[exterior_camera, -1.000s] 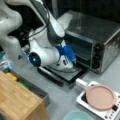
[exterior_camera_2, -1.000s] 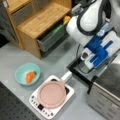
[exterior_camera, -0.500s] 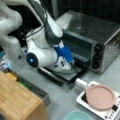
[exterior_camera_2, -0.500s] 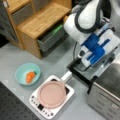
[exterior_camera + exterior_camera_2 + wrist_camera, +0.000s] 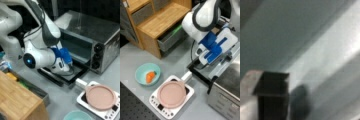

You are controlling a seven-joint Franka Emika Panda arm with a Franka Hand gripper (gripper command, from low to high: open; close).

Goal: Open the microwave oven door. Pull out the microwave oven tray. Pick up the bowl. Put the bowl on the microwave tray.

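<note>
The gripper [image 5: 68, 65] sits low at the open front of the microwave oven [image 5: 100, 42], over the lowered door [image 5: 53, 76] and the dark tray [image 5: 77, 72]; whether its fingers are spread or pressed together cannot be told. In the wrist view one dark finger [image 5: 272, 97] shows against a pale blurred surface, and whether anything is pinched cannot be made out.

The door lies folded down flat toward a front view's bottom left, so the opening step is done. The tray's edge appears just at the oven mouth [image 5: 202, 75]; how far it has come out is unclear.

The bowl [image 5: 147, 74] stands well apart on the table, holding an orange piece [image 5: 150, 76]. Judged light, rigid, smooth-sided and likely slippery; the rim is the sensible hold. Nearby sits a pink disc [image 5: 171, 93] on a white appliance [image 5: 157, 103].
</note>
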